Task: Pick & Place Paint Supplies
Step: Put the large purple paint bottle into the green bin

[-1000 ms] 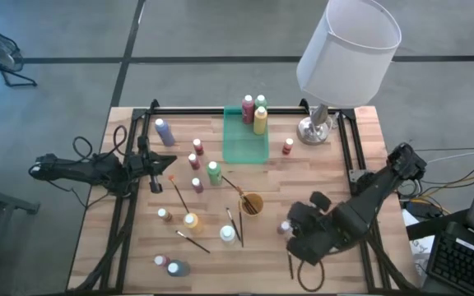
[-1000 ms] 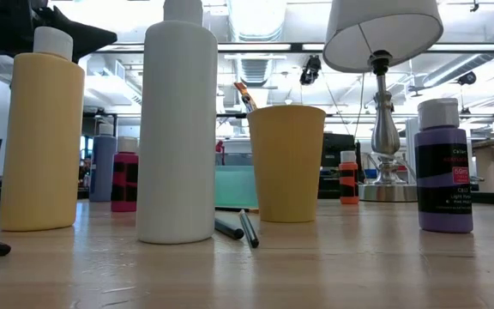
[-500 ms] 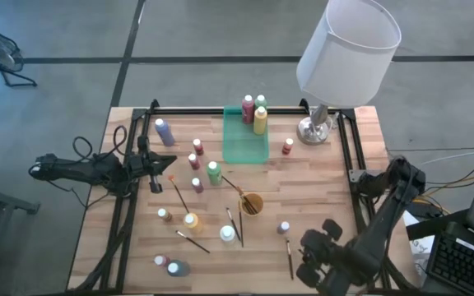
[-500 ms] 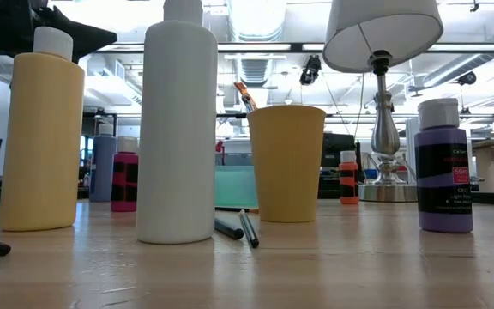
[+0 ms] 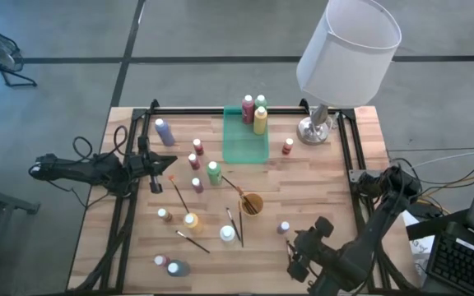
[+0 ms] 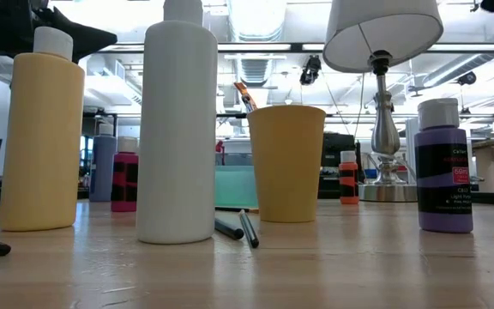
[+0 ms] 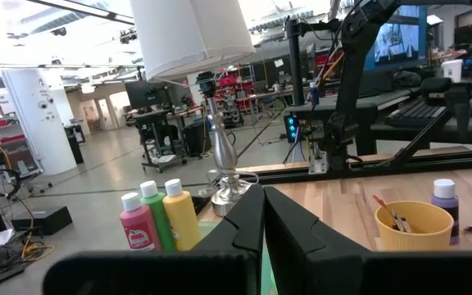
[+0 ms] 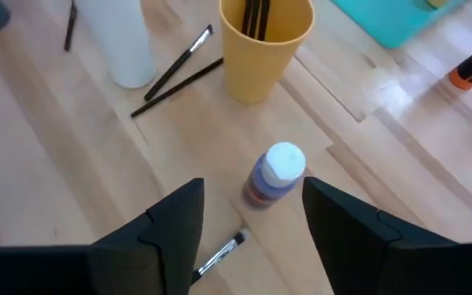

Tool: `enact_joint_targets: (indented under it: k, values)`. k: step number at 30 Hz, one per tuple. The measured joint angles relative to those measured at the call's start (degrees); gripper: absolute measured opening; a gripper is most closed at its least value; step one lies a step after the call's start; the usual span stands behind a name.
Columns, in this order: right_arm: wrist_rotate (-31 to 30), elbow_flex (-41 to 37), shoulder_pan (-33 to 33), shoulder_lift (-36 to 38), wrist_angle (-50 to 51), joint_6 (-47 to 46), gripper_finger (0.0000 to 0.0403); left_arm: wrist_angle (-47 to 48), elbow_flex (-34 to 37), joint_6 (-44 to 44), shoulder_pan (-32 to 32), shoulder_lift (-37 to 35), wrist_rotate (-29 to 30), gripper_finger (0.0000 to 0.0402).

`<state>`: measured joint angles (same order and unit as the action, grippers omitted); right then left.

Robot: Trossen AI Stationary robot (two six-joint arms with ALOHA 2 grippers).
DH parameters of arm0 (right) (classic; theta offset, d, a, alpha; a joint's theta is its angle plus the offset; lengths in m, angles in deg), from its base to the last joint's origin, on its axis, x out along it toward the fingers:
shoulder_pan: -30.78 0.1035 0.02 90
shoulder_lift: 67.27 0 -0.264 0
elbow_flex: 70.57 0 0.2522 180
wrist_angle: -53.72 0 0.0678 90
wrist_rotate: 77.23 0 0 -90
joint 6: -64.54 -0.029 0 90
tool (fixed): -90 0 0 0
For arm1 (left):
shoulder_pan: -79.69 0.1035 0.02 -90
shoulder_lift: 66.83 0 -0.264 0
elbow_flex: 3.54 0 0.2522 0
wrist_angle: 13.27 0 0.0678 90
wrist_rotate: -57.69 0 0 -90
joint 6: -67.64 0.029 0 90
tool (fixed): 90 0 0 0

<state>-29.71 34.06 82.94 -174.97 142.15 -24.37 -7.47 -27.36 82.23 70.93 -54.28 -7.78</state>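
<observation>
My right gripper (image 8: 252, 238) is open near the table's front right (image 5: 297, 257), slanting down. A purple paint bottle (image 8: 273, 174) with a pale cap stands upright just beyond its fingertips. A thin paintbrush (image 8: 220, 255) lies flat on the wood between the fingers, untouched. My left gripper (image 7: 262, 220) is shut and holds nothing, pointing level at the table's left (image 5: 169, 164). Other paint bottles and brushes are scattered over the middle of the table. Red, green and yellow bottles (image 5: 254, 111) stand at the far end of the green tray (image 5: 246, 141).
A yellow cup (image 8: 262, 39) with brushes in it stands beyond the purple bottle. Beside the cup are a white bottle (image 8: 123, 43) and two loose brushes (image 8: 179, 70). A lamp (image 5: 336, 62) stands at the far right. Black rails (image 5: 355, 164) run along both table sides.
My right gripper has swung toward the table's near edge and sunk, ending a little toward the left again. It now hangs over the brush in front of the purple bottle. No bottle or brush has moved.
</observation>
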Motion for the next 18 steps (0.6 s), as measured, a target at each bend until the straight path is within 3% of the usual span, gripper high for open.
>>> enact_joint_targets:
  k: [8,18]
  values:
    - [-0.05,-8.08,0.17,0.02,-1.52,-9.17,0.022,0.0,0.0,0.0,0.0,0.0,0.0,0.0016]
    - [-0.06,-18.39,0.06,2.36,-16.49,-8.17,0.0236,0.0,0.0,0.0,0.0,0.0,-0.02,0.0016]
